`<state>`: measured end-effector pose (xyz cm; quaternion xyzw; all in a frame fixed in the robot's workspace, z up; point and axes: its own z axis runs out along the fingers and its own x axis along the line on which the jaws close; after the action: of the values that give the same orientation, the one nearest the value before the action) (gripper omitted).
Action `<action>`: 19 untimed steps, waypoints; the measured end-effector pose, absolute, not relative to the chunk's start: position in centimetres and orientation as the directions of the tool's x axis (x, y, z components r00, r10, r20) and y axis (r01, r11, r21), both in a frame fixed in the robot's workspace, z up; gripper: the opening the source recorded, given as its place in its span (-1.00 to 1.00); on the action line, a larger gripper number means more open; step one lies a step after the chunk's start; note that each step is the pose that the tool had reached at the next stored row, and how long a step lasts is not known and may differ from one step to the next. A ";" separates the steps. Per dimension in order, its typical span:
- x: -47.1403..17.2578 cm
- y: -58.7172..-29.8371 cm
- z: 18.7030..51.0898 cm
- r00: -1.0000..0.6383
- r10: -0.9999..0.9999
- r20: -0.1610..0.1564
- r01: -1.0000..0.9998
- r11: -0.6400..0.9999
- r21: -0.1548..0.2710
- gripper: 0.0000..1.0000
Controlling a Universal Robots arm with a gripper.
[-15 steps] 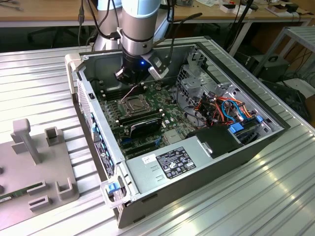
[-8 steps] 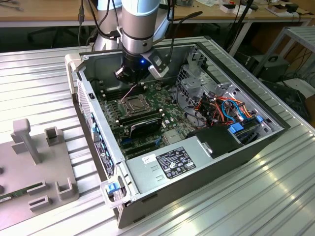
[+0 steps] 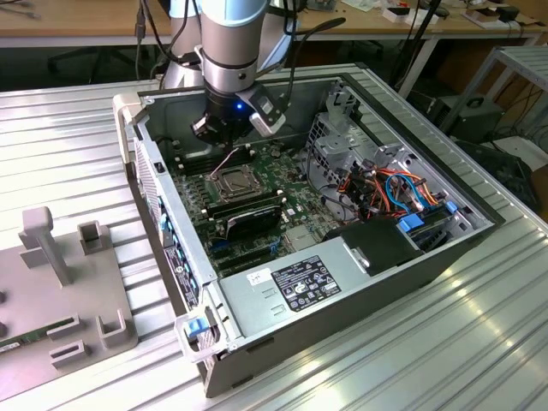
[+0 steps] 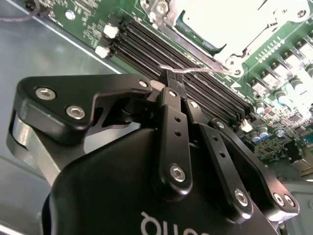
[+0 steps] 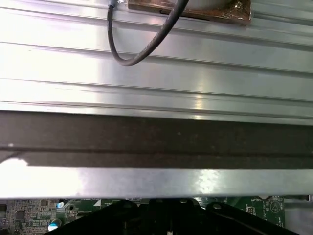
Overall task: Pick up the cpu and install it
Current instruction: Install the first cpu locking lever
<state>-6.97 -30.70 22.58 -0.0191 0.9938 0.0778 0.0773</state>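
Computer case, one of it, lies open on the ribbed metal surface and takes up the centre of the exterior view. One grey holder block sits well apart at the lower left of the frame. One green motherboard covers the case floor.

One arm comes down from the top centre of the frame, and its gripper hangs over the board's upper part. One cpu shows. Its dull silver top sits inside the dark framed socket, so it looks already seated rather than carried. In the exterior view it lies just below the gripper, toward the frame's centre. The chip is square, so it has no long axis.

In the second wrist view the gripper has its jaws closed together at the tips. The cpu lies beyond them, past a bank of long black memory slots, four by my count. One thin wire lever runs from the jaw tips toward the socket. Whether the jaws pinch it I cannot tell.
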 end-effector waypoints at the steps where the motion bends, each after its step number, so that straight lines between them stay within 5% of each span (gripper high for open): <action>1: -7.2 -30.7 22.6 -0.987 -0.026 -0.158 -0.050 0.987 0.151 -0.79; 19: -8.6 -31.0 22.8 -0.986 -0.024 -0.163 -0.045 0.991 0.129 -0.79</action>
<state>-8.56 -31.02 22.83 -0.0174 0.9944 0.0662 0.0809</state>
